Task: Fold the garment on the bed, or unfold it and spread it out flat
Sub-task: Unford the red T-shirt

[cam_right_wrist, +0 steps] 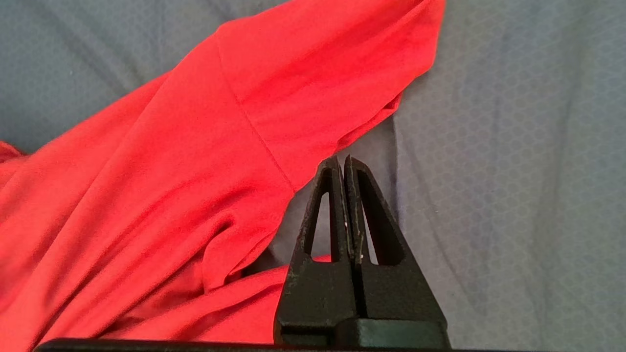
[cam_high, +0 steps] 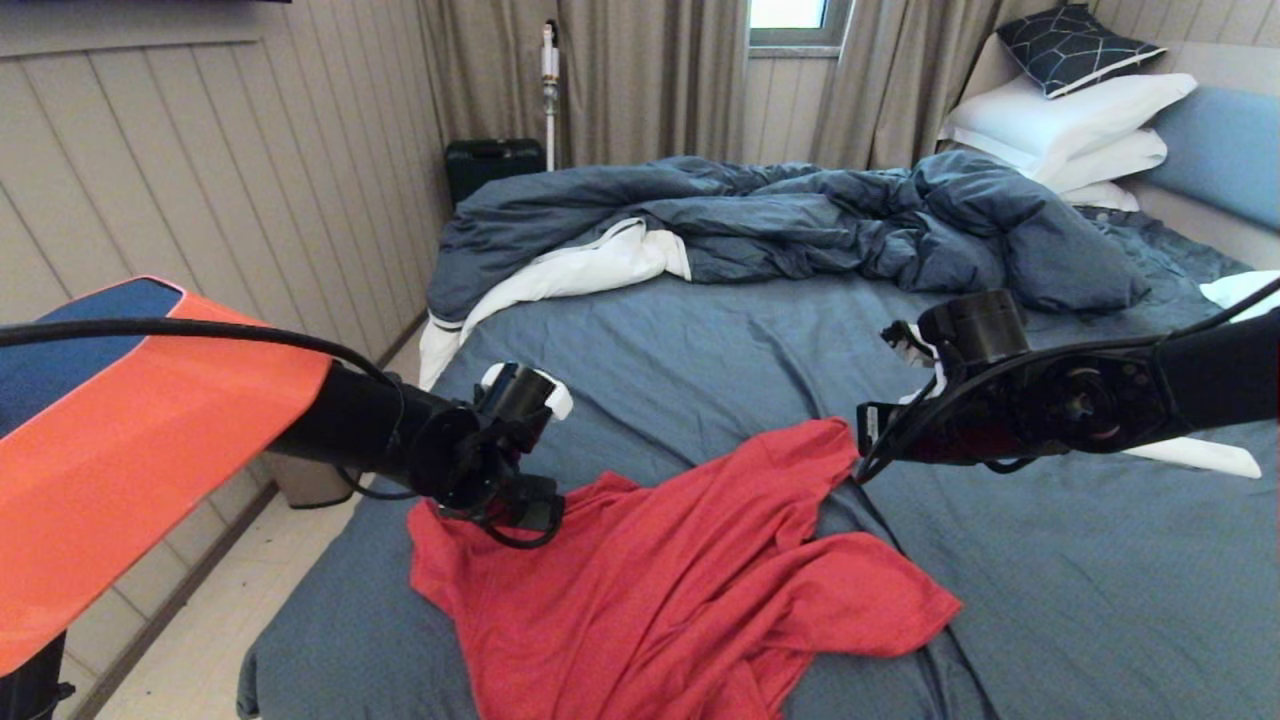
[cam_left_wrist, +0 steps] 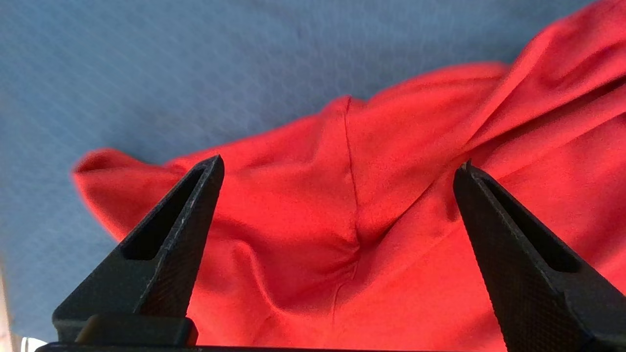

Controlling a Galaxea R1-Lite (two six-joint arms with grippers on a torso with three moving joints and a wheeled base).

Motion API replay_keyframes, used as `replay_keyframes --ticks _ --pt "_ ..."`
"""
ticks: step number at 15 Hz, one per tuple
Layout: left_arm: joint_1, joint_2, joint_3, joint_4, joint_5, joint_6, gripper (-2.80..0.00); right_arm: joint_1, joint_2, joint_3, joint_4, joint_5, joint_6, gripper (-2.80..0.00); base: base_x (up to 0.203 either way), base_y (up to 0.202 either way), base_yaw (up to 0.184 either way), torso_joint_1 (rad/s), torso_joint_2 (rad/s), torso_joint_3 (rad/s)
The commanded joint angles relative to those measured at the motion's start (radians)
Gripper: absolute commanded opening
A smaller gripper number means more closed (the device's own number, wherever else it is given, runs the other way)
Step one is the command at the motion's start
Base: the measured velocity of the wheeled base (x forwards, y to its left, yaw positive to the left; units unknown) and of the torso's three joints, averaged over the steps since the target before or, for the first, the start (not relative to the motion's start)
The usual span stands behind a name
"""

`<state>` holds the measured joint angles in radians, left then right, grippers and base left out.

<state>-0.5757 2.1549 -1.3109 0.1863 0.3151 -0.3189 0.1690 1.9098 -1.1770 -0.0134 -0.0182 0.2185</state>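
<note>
Lying crumpled, one red garment (cam_high: 690, 580), one bed (cam_high: 1050, 600), two claws above

Both arms are matte black tubes with round joint housings and loose black cables looping along them. The left arm (cam_high: 370, 425) has a big orange shell with a dark blue panel. Each pincer has black, textured, triangular fingers (cam_left_wrist: 166, 244) with cut-out slots.

Head view looks forward and down from above the bed (cam_high: 1050, 590), both arms in frame. Each wrist view faces down, close over the sheet, past its own fingers. All three share the red garment (cam_high: 690, 590).
</note>
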Motion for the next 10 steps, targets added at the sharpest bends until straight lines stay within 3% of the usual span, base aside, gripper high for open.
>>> replay_keyframes --ticks 1,2,3,10 --pt "-0.001 0.023 0.008 -0.002 0.002 -0.003 0.0 0.0 0.002 0.0 0.0 0.0 -0.001 -2.8 0.0 0.0 0.0 0.0 0.0 0.0" --pt "-0.001 0.035 0.006 -0.003 0.001 -0.002 0.0 0.0 0.002 0.0 0.0 0.0 -0.001 -2.8 0.0 0.0 0.0 0.0 0.0 0.0" --pt "-0.001 0.039 0.001 -0.002 -0.002 -0.002 -2.8 -0.002 0.002 0.0 0.0 0.0 -0.001 -2.8 0.0 0.0 0.0 0.0 0.0 0.0" --pt "0.002 0.093 -0.053 -0.043 -0.005 -0.001 -2.8 -0.002 0.008 -0.001 -0.002 0.0 -0.001 -2.8 0.0 0.0 0.0 0.0 0.0 0.0"
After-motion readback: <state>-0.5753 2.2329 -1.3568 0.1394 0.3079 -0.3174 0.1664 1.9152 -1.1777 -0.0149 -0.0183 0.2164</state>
